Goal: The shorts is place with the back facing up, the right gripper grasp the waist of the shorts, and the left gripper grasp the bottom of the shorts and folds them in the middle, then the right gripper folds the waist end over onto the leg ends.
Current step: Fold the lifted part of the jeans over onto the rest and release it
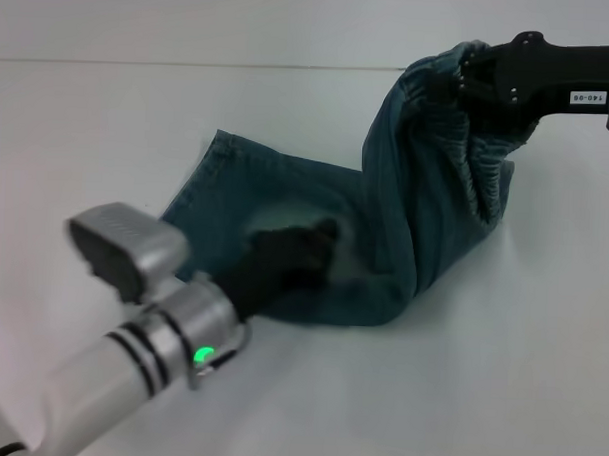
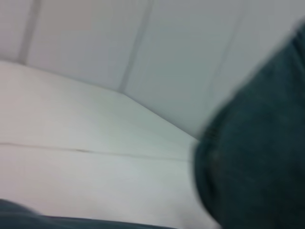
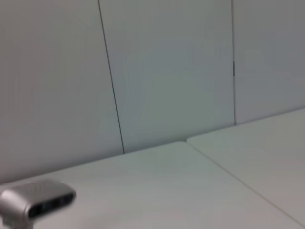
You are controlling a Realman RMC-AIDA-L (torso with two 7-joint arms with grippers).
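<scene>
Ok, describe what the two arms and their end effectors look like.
The left arm is silver-white with black bands, a glowing green light and a grey boxy camera module; its left end effector is black. The right arm is black with a small white label sticker, as is the right end effector.

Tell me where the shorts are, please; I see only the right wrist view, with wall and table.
Observer: In the head view the right gripper holds the waist of the shorts raised above the table.
Operator: And the rest of the shorts?
Observer: The leg part of the shorts lies flat on the table, towards the robot's left.
Operator: Where is the left gripper?
Observer: The left gripper is down at the lying denim, near its middle.
</scene>
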